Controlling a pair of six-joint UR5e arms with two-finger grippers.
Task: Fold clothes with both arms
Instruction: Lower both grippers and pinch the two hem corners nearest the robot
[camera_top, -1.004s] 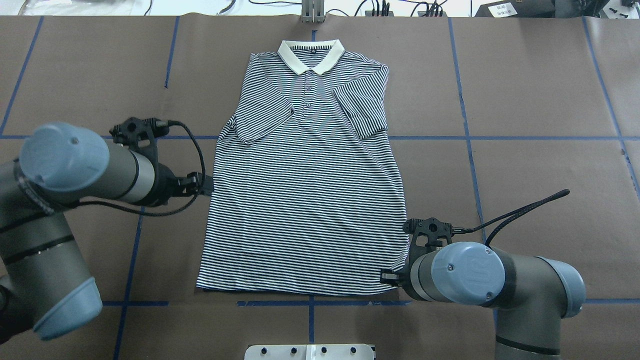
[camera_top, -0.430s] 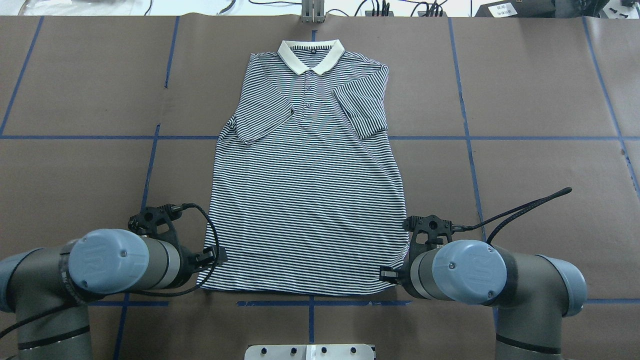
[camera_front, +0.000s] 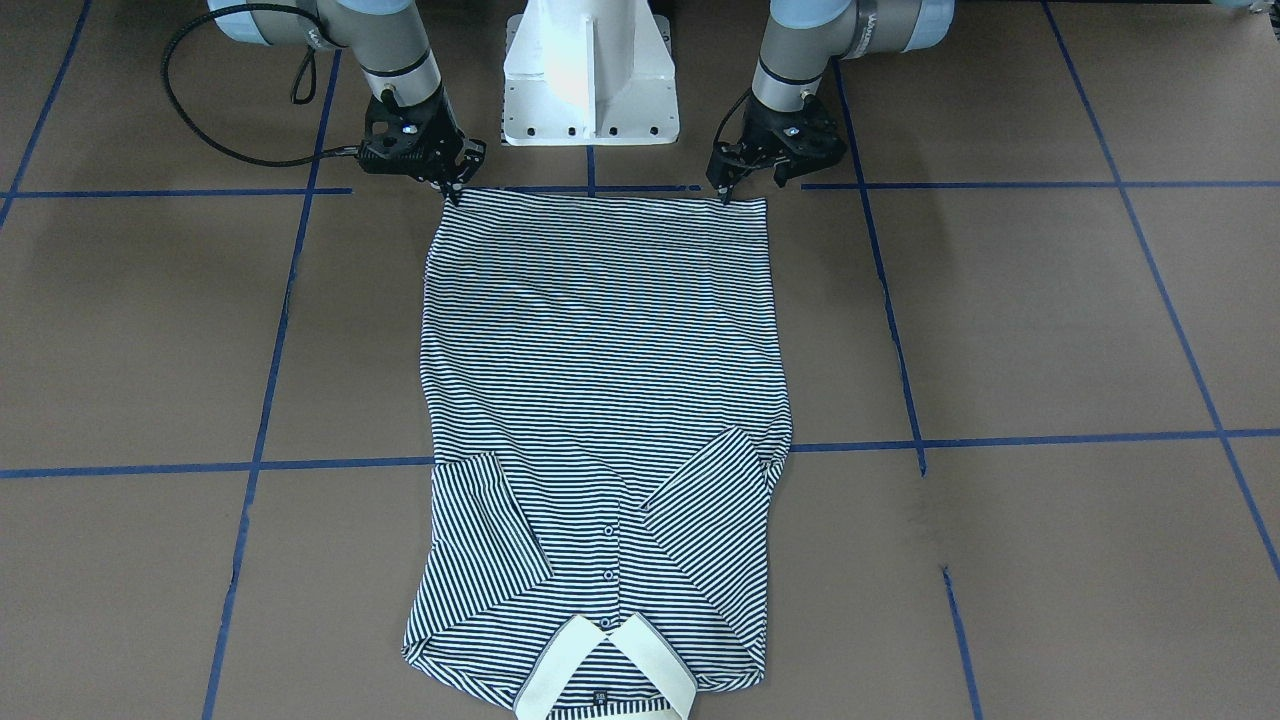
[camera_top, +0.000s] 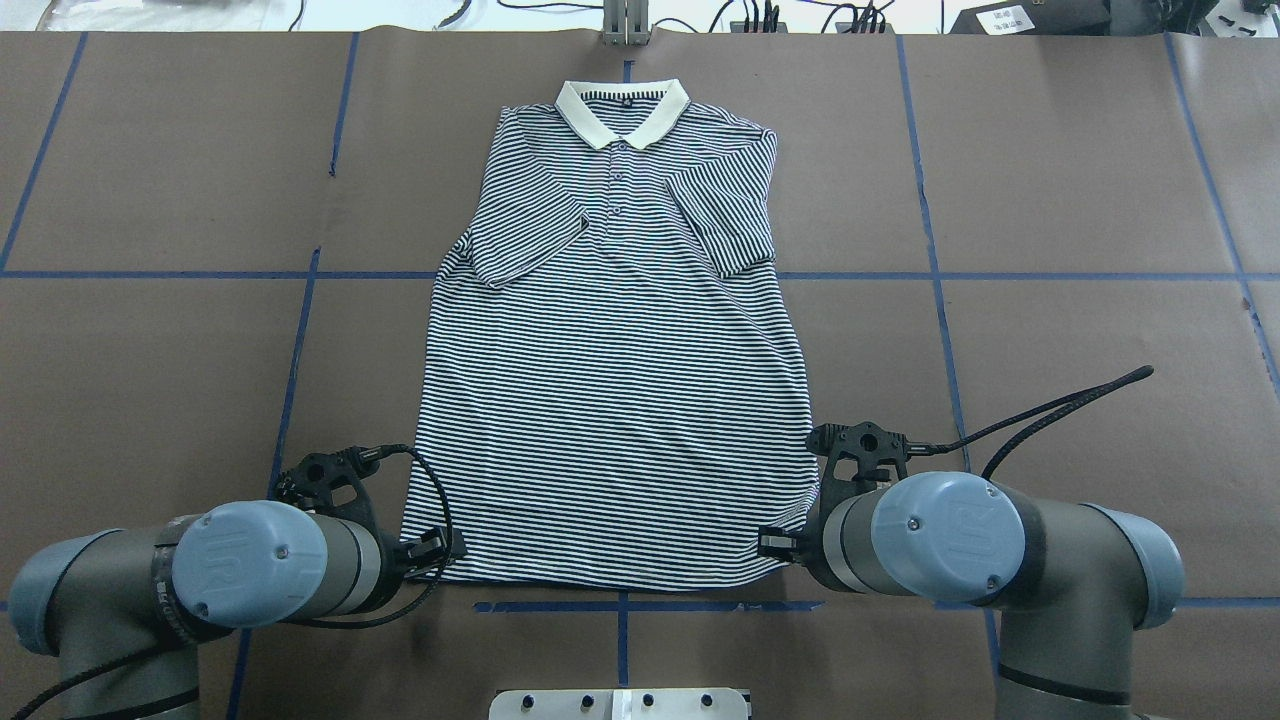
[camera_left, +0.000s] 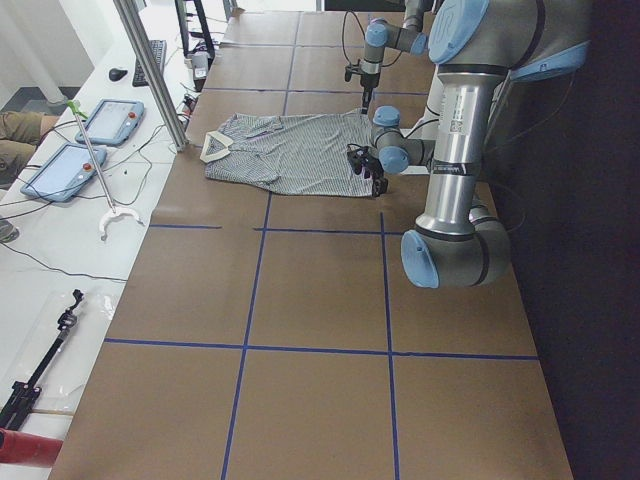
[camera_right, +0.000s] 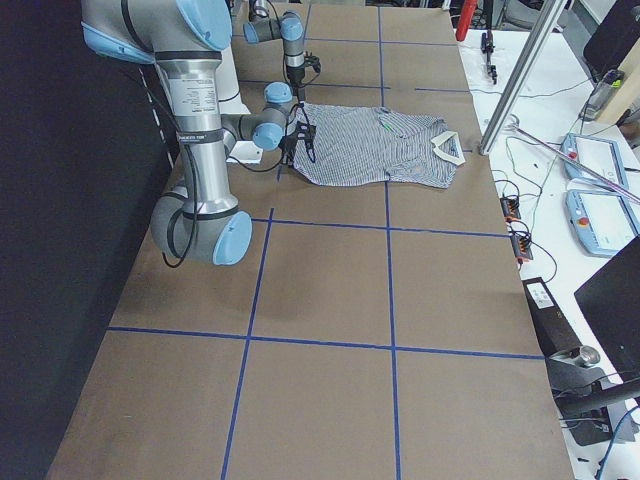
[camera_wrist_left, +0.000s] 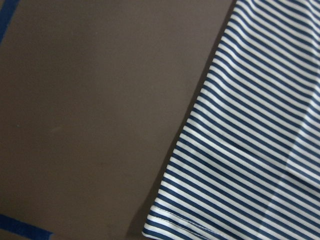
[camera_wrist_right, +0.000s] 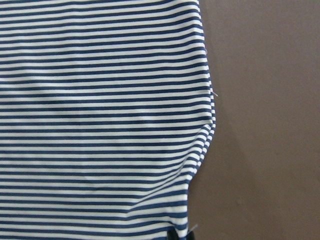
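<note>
In the middle of the table (camera_top: 1050, 200), the striped polo shirt (camera_top: 610, 400) lies flat (collar at the far end). The left gripper (camera_front: 750, 187) stands with jaws spread, one fingertip at a hem corner, clasping nothing. The right gripper (camera_front: 452, 186) meets the opposite hem corner; its jaws are closed.

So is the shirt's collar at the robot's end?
No, the collar lies at the shirt's far end, away from the base.
</note>
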